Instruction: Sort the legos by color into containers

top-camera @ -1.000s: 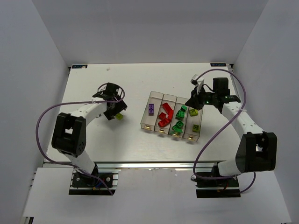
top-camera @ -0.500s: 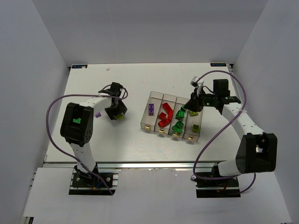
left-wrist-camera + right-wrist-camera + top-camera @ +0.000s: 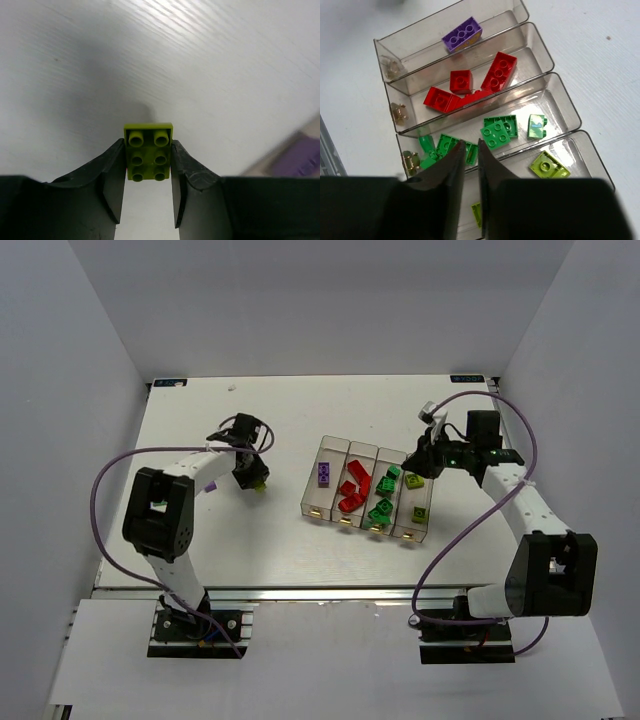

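Note:
My left gripper [image 3: 148,157] is shut on a yellow-green lego [image 3: 148,135], one finger on each long side, just above the white table. In the top view this gripper [image 3: 250,472] is left of the containers with the lego [image 3: 258,483] at its tip. The four joined clear bins [image 3: 312,502] hold a purple lego [image 3: 324,474], red legos [image 3: 353,490], dark green legos [image 3: 383,500] and yellow-green legos [image 3: 415,482], one colour per bin. My right gripper [image 3: 471,146] is shut and empty above the green and yellow-green bins [image 3: 580,120].
A blurred purple shape [image 3: 302,157] lies in a clear bin to the right of my left gripper. White walls surround the table on three sides. Purple cables loop from both arms.
My left arm's elbow has swung in while its gripper stays on the yellow-green lego, which has shifted slightly back. My right gripper has drifted a little to the right.

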You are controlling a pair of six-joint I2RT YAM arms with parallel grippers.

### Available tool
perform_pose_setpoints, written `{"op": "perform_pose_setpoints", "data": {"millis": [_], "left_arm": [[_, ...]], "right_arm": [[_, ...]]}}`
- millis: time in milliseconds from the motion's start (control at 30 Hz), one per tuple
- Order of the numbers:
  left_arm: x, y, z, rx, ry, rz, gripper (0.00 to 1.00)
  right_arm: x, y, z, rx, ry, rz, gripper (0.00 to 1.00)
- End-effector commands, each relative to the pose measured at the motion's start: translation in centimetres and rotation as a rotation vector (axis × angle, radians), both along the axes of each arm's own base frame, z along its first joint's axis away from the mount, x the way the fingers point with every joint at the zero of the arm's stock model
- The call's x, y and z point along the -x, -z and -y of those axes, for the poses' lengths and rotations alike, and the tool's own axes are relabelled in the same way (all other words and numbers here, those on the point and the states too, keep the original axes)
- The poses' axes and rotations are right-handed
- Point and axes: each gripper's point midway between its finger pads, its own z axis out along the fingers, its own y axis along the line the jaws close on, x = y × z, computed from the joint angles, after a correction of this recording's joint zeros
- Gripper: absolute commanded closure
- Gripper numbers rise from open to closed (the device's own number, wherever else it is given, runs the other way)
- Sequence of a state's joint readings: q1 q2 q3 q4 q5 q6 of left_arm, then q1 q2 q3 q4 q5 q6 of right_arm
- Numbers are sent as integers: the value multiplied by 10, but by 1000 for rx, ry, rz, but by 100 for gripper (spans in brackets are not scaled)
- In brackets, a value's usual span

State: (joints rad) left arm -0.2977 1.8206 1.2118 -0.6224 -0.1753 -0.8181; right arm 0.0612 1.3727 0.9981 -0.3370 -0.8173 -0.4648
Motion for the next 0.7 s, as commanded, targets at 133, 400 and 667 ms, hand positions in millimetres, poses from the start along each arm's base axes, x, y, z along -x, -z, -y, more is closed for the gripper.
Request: {"op": "perform_pose_setpoints", "data": {"millis": [133,400,667], "left_arm": [[-8,-131,114,353,387,449,100],[50,-189,275,719,861,594,100],[69,-156,371,795,1076,471,98]], "right_arm": [[-15,-36,11,-67,111,30,100],[-24,-70,28,-94,206,101,100],[-15,-82,37,-105,248,122,100]]}}
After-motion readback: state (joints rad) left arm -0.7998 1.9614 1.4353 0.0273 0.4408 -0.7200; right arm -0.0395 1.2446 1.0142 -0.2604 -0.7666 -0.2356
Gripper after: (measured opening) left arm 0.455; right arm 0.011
